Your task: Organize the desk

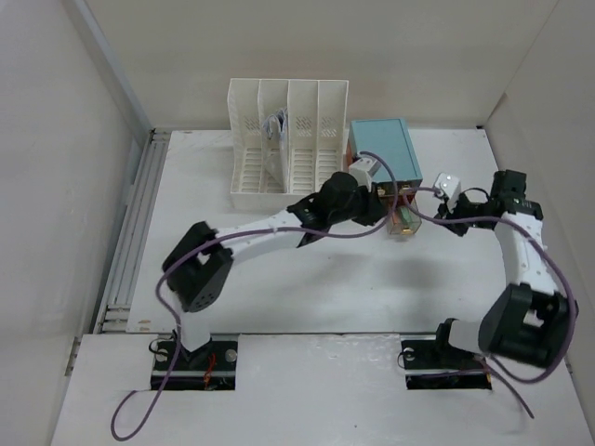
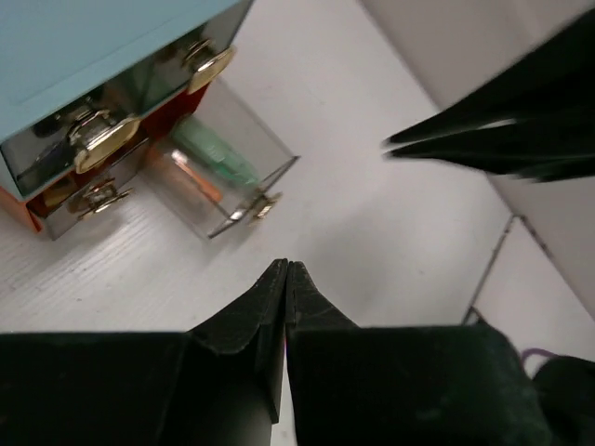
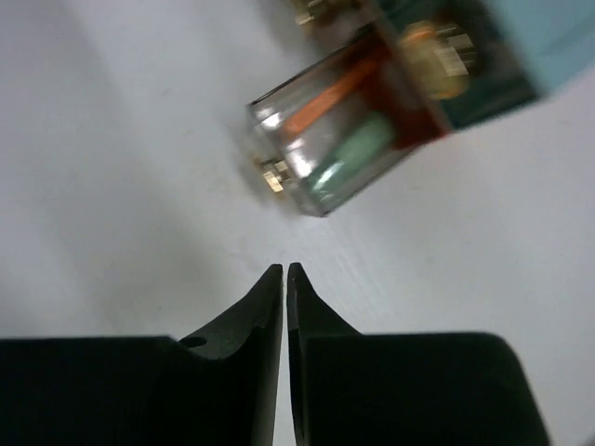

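The white desk [image 1: 325, 288] carries a teal-topped drawer box [image 1: 383, 149] at the back. Its lowest clear drawer [image 1: 404, 223] stands pulled out, with a green and an orange item inside. In the left wrist view the drawer [image 2: 223, 172] lies just ahead of my left gripper [image 2: 286, 268], which is shut on nothing. My right gripper [image 3: 284, 269] hovers over bare desk in front of the drawer's [image 3: 335, 139] brass knob, its fingers apart by a thin slit and empty. From above, the left gripper [image 1: 383, 212] and right gripper [image 1: 431, 214] flank the drawer.
A white slotted file rack [image 1: 288, 139] with papers in one slot stands left of the drawer box. A ridged metal rail [image 1: 130, 232] runs along the desk's left edge. White walls close in both sides. The right gripper's dark fingers [image 2: 493, 139] cross the left wrist view.
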Available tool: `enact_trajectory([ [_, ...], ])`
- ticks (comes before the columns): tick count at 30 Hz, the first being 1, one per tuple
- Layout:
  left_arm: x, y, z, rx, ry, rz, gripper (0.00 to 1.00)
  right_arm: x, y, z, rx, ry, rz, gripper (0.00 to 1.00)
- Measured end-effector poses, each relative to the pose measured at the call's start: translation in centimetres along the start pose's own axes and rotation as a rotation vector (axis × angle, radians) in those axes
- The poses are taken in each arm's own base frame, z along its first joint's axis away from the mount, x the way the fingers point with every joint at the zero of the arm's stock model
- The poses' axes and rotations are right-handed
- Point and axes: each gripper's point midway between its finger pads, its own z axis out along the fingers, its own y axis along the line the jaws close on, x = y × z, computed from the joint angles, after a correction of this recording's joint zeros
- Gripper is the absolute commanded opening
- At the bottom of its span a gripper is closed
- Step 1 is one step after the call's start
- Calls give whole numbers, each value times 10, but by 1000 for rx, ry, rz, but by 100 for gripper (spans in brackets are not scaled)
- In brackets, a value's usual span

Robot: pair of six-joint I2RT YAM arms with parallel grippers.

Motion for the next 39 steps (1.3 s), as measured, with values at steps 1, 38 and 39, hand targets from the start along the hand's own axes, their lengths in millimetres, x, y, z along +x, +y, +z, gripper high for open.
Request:
enact_trajectory([
  [1,-5,-12,-14,19,-19,12,0,12,10,6,-77,24,-26,8],
  [38,48,20,-227,-118,-178,-51,80,24,0,130,90,364,-28,0],
  [39,50,21,-227,-120,-173,-55,80,25,-4,132,107,374,-37,0],
])
